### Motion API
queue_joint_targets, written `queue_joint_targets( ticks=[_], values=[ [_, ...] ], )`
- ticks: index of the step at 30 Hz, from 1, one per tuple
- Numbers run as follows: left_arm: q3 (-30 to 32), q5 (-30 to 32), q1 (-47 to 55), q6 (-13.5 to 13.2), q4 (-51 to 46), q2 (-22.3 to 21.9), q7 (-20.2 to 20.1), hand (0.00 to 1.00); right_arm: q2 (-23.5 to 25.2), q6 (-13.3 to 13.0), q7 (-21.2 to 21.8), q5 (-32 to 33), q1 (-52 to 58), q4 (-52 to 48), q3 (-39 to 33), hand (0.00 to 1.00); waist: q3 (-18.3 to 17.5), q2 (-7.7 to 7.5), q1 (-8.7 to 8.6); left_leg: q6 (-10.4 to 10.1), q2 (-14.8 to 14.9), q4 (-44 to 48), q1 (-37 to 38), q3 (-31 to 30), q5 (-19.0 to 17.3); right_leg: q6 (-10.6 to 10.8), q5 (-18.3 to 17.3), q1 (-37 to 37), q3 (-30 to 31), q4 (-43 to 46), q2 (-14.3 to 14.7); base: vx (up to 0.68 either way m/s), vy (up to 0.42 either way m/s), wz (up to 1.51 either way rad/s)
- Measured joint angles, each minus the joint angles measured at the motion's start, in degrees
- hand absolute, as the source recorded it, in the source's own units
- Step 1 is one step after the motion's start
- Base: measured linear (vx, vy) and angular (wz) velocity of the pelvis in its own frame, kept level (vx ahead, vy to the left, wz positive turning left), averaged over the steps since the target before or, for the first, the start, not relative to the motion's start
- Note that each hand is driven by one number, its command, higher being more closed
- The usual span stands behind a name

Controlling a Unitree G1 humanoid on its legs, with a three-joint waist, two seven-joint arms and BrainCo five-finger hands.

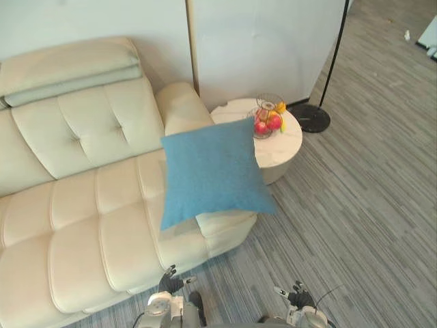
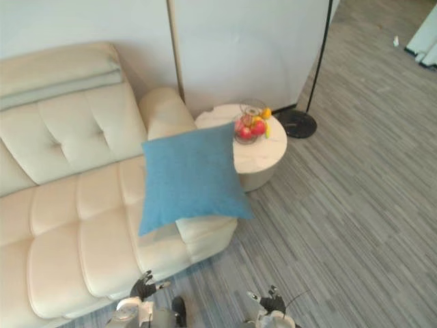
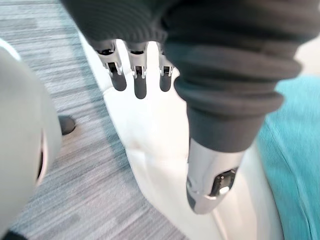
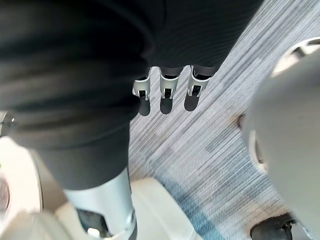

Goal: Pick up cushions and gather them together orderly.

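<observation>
- Blue cushion (image 1: 212,171) is lying on the cream sofa's right armrest (one corner overhanging), at 12 o'clock from the hands.
- Left hand (image 1: 169,281) is hanging at 7 o'clock, fingers straight, empty.
- Right hand (image 1: 298,298) is hanging at 5 o'clock, fingers straight, empty.
- Round side table (image 1: 283,147) is standing at the cushion's 2 o'clock.

Both arms hang low, close in at the robot's front. The left hand (image 1: 169,281) points down, its fingers (image 3: 140,82) straight and loose, thumb (image 3: 212,185) held apart, nothing in its grasp. The right hand (image 1: 298,298) matches it: fingers (image 4: 167,97) extended, thumb (image 4: 102,210) off to one side, empty.
</observation>
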Motion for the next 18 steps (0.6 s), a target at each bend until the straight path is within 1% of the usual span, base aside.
queue_joint_targets(
  ticks=[1,2,3,4,5,6,7,8,9,10,11,12,13,15,16,18],
  values=[
    [-0.28,0.36,-0.04,0.05,-0.03,0.51,0.03,0.00,0.24,0.02,0.00,0.01,0.22,0.03,0.00,0.00,0.12,0.26,-0.86,0.16,0.08,-0.03,-0.36,-2.98,0.09,-0.03,-2.45,-0.77,5.41,-0.02,2.75,0.20,0.012,1.04],
    [-0.25,0.50,0.03,0.22,0.06,0.79,0.18,0.00,0.31,0.02,0.04,0.01,0.39,0.15,0.04,0.00,0.05,-0.01,-1.11,0.42,0.06,-0.89,-0.32,-5.86,0.74,0.39,-4.90,-0.89,9.78,-2.45,6.04,0.23,-0.047,1.32],
    [-0.30,0.51,-0.05,0.22,0.11,0.78,0.19,0.00,0.27,0.03,0.01,0.07,0.45,0.26,-0.01,0.00,0.03,0.06,-1.39,-0.07,-0.08,-2.61,0.06,-8.21,1.74,0.84,-5.32,-1.22,12.16,-5.91,8.53,0.15,-0.071,0.93],
    [-0.32,0.51,-0.08,0.22,0.12,0.78,0.19,0.00,0.27,0.03,0.01,0.07,0.50,0.26,-0.01,0.00,0.03,0.07,-1.46,-0.29,-0.10,-2.80,0.11,-8.50,1.96,0.89,-5.33,-1.27,12.32,-6.40,8.79,0.11,-0.068,0.84],
    [-0.37,0.56,-0.30,0.22,0.21,0.85,0.18,0.00,0.31,0.03,-0.01,0.04,0.86,0.25,-0.01,0.00,-0.03,-0.10,-1.87,-1.10,-0.53,-4.09,0.43,-9.84,2.89,0.46,-4.73,-1.03,13.23,-11.03,9.92,0.13,-0.086,0.84],
    [-0.61,0.60,-0.56,0.18,0.29,1.21,0.18,0.00,0.37,0.10,-0.04,0.05,0.93,0.28,0.00,0.00,-0.10,-1.56,-1.83,-1.40,-2.44,-4.08,1.02,-11.16,3.19,0.05,-1.28,-0.24,13.16,-16.52,9.20,0.17,-0.120,0.94],
    [-0.43,0.56,-0.85,0.19,0.72,1.13,0.22,0.00,0.04,0.14,0.00,0.02,0.84,0.44,-0.05,0.00,0.02,-1.71,-1.98,-1.52,-2.56,-4.02,1.47,-11.65,3.11,0.07,-1.49,0.26,12.89,-16.14,8.97,0.19,-0.130,0.67],
    [-0.29,0.62,-0.86,0.05,1.10,0.30,0.42,0.00,-0.26,0.14,-0.09,0.05,0.59,0.46,-0.59,0.00,-0.09,-0.56,-1.91,-2.12,-2.02,-4.61,2.02,-11.24,3.51,-0.14,-1.31,1.61,12.78,-16.96,9.43,0.19,-0.117,0.23],
    [-0.26,0.62,-0.62,-0.08,1.24,-0.36,0.43,0.00,-0.71,0.07,-0.06,0.05,-0.46,0.33,-1.52,0.00,-0.38,0.84,-1.46,-2.52,-1.20,-6.29,2.52,-10.85,3.75,-0.32,-1.21,1.92,12.86,-18.57,10.36,0.22,-0.136,0.06],
    [-0.27,0.63,-0.64,-0.07,1.46,-0.54,0.39,0.00,-0.70,0.05,-0.03,0.04,-1.12,0.22,-1.57,0.00,-0.35,1.48,-1.56,-2.97,-0.68,-7.24,2.76,-10.87,4.08,-0.76,-0.86,2.15,12.83,-19.54,11.02,0.17,-0.116,-0.08],
    [-0.26,0.62,-0.65,-0.07,1.59,-0.63,0.40,0.00,-0.67,0.04,-0.02,0.04,-1.29,0.18,-1.57,0.00,-0.37,1.70,-1.60,-3.22,-0.28,-8.06,3.20,-10.85,4.23,-0.99,-0.67,2.60,12.71,-20.31,11.51,0.15,-0.131,-0.07],
    [-0.23,0.61,-0.55,-0.07,1.65,-0.55,0.40,0.00,-0.50,0.07,-0.03,0.04,-1.18,0.28,-1.58,0.00,-0.36,1.71,-1.59,-3.71,0.31,-9.39,4.60,-10.77,4.54,-1.17,-0.48,3.75,12.71,-21.31,12.09,0.14,-0.125,-0.10],
    [-0.22,0.60,-0.28,-0.11,1.65,-0.46,0.40,0.00,-0.36,0.05,-0.08,0.01,-0.78,0.24,-1.60,0.00,-0.36,1.35,-1.60,-3.92,1.03,-10.93,6.60,-10.56,4.66,-1.24,-0.42,5.31,12.65,-22.23,12.86,0.14,-0.117,-0.10],
    [-0.23,0.57,-0.32,-0.14,1.61,-0.48,0.40,0.00,-0.45,-0.02,-0.18,-0.07,-0.63,0.10,-1.62,0.00,-0.41,0.65,-1.66,-4.43,1.51,-12.36,7.94,-10.12,5.01,-1.39,-0.33,6.11,12.71,-22.90,13.33,0.10,-0.078,-0.10],
    [-0.22,0.56,-0.44,-0.15,1.60,-0.48,0.43,0.00,-0.61,-0.18,-0.35,-0.41,-0.66,-0.24,-1.62,0.00,-0.40,0.48,-1.69,-4.60,1.84,-12.63,7.96,-9.99,5.12,-1.85,0.14,6.09,12.73,-23.30,13.67,0.09,-0.046,-0.12],
    [-0.08,0.52,-1.31,-0.15,1.26,-0.31,0.58,0.00,-1.19,-0.14,-0.60,-1.09,-0.11,-2.23,-1.67,0.00,-0.34,0.28,-1.93,-4.93,2.27,-13.42,7.89,-9.81,5.59,-1.84,1.69,6.46,12.78,-25.33,14.11,0.06,-0.003,-0.06]
  ],
)
